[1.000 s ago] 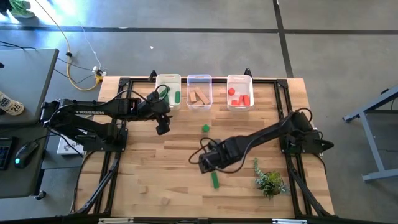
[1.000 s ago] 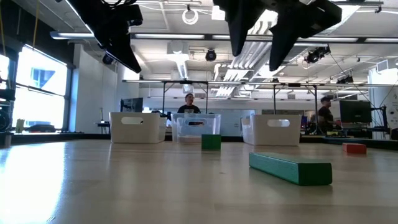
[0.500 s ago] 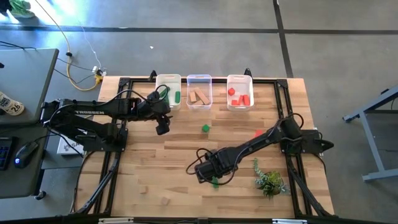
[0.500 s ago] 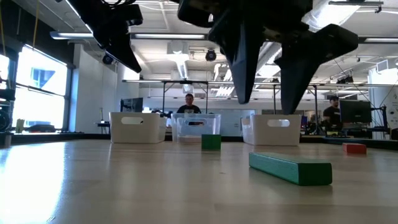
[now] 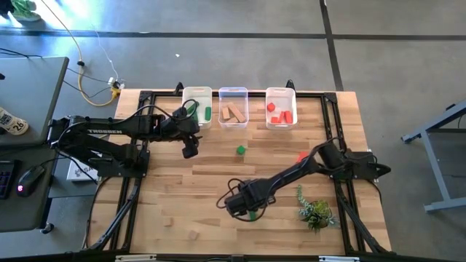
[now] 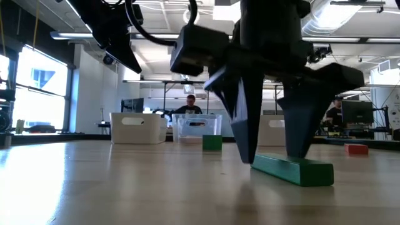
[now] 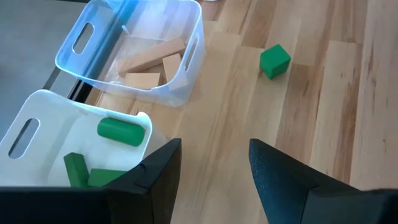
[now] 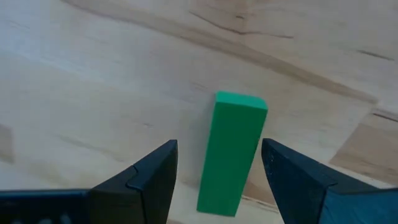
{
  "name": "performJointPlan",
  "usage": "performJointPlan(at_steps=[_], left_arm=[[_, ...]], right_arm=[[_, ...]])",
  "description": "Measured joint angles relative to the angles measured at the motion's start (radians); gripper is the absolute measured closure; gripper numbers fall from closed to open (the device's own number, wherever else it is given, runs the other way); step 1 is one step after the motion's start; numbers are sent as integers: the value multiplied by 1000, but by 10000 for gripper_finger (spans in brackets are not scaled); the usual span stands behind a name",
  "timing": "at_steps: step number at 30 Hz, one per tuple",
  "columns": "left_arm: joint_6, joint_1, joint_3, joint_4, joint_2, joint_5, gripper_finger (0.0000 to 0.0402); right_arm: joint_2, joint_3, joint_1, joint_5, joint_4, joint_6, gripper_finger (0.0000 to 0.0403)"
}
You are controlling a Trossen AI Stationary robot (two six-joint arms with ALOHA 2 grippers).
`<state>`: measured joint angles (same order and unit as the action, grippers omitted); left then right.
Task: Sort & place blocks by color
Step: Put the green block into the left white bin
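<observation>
right fingers [image 8: 214,180] spread astride green bar [image 8: 232,149]

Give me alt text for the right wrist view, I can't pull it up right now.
The right gripper hangs open just above a green bar block lying flat on the wooden table, one dark finger on each side of the bar and neither touching it. Nothing else but bare table planks shows in the view.
</observation>
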<state>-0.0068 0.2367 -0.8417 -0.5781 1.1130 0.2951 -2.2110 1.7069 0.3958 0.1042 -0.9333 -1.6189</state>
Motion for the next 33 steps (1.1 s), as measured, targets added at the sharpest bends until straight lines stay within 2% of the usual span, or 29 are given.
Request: performJointPlan(at_steps=[8, 11, 16, 23, 33], left_arm=[[2, 0, 0, 0, 0, 0, 225], [3, 0, 0, 0, 0, 0, 225], [3, 0, 0, 0, 0, 0, 225], [2, 0, 0, 0, 0, 0, 225], [-19, 0, 0, -4, 0, 0, 225]], right_arm=[[-25, 1, 4, 16, -3, -26, 195], [-25, 1, 4, 16, -13, -28, 234], [-24, 1, 1, 16, -19, 29, 331], [-20, 6, -44, 43, -19, 171, 333], [-22, 73, -167, -10, -42, 456, 333]])
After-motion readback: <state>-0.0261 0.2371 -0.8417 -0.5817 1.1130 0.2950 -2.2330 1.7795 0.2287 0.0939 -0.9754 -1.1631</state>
